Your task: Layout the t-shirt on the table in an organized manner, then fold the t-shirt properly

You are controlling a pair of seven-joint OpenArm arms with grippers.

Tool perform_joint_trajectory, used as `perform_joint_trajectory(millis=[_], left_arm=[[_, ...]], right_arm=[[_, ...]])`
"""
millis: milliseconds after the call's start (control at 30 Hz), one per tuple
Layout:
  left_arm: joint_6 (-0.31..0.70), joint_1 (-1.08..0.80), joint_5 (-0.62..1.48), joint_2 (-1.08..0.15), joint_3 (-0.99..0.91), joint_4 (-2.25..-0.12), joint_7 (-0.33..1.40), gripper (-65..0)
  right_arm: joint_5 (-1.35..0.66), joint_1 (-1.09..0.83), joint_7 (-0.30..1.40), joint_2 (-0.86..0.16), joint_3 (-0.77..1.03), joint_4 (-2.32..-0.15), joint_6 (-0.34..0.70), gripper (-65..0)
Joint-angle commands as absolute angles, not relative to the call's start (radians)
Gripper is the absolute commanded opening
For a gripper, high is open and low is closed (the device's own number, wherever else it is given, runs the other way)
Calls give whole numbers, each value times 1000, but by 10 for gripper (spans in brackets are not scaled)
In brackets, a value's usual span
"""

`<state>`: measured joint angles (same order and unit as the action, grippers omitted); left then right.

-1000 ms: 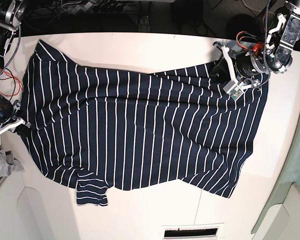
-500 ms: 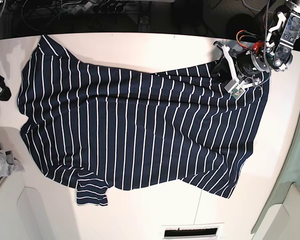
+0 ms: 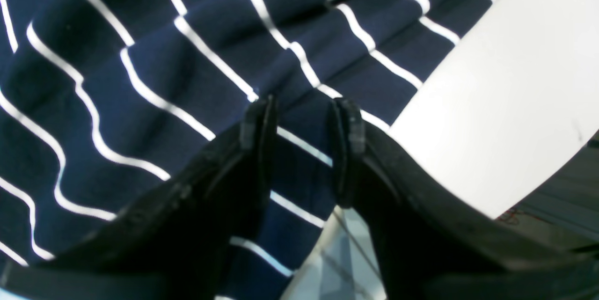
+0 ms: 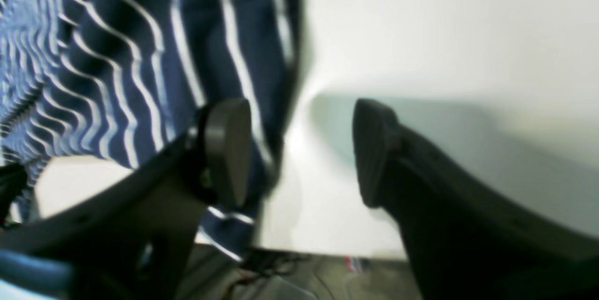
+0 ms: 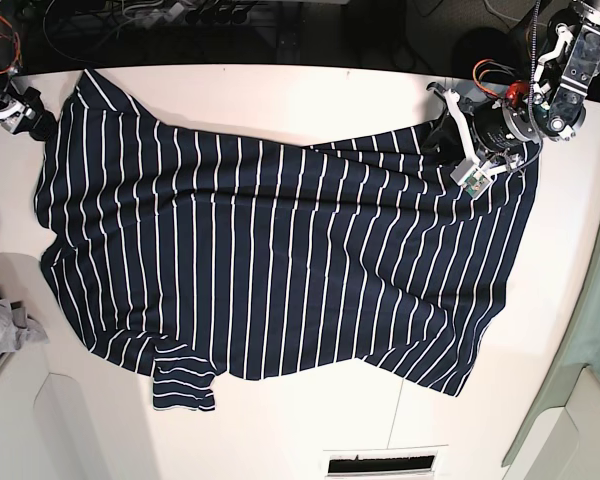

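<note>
We judge that we are in the laying-out step, with no fold begun: the t-shirt (image 5: 280, 270) lies spread across the middle of the table (image 5: 310, 100), its long axis running left to right in the base view, its stripes running near to far. One short sleeve (image 5: 185, 385) sticks out at the near-left edge, which suggests the neck end lies to the left and the hem to the right, though we cannot see the collar itself. The far-right part of the cloth is bunched into diagonal creases, and the right-hand edge slants toward the near side instead of lying square. Our left gripper (image 3: 302, 150) is down on that bunched far-right corner; its jaws stand moderately apart with striped cloth between them, and we read this as a pinch on a fold of the t-shirt, though the contact is hard to confirm. Our right gripper (image 4: 299, 150) sits at the far-left corner, just at the cloth's edge, with its jaws spread wide and that edge between them, not yet gripped; the view is blurred. The next move, as we see it, calls for closing on that far-left corner and drawing the two far corners apart, so the creases pull flat and the edges square up with the table before any folding. A small grey cloth (image 5: 5, 330) lies at the left edge, apart from the work.
</note>
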<state>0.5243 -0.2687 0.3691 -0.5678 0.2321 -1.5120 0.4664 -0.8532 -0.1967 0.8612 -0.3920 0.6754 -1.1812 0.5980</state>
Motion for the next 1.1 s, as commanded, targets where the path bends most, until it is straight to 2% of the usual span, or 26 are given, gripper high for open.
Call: perform_joint_trajectory(millis=[0,67,100,200,233,433,567,700,867,1067], left_arm=[[516,-272,356,-579,230,-1512,490,-422],[516,-271,355,-579,230,-1512,490,-422],[516,-271,355,-579,230,-1512,490,-422],[516,-271,356,-579,230,-1512,490,-422],[516,-271,355,-579,230,-1512,490,-422],[524,-272,354,-588,229,-1513,496,-423],[635,-291,341,-609,229,-1563,496,-449],[645,-342,300,-647,230,-1682,493,-449],[640,-397,297,-709,230,-1766,493,-449],[640,-400,299,-717,230,-1766,466,-448]], right_arm=[[-856,-195,866,-395,678,-1199,605,-306],[-855,-195,868,-370,677,-1216,607,-347],[-853,-195,870,-359,676,-1225,606,-398],[-854,-195,873,-334,674,-1250,606,-607],[-854,-195,873,-329,674,-1259,605,-650],[-836,-221,877,-339,695,-1398,598,-650],[-826,-282,898,-377,736,-1573,597,-650],[-828,-323,897,-448,787,-1682,588,-650],[-828,-318,879,-519,816,-1732,587,-650],[-826,-303,884,-501,803,-1729,587,-650]])
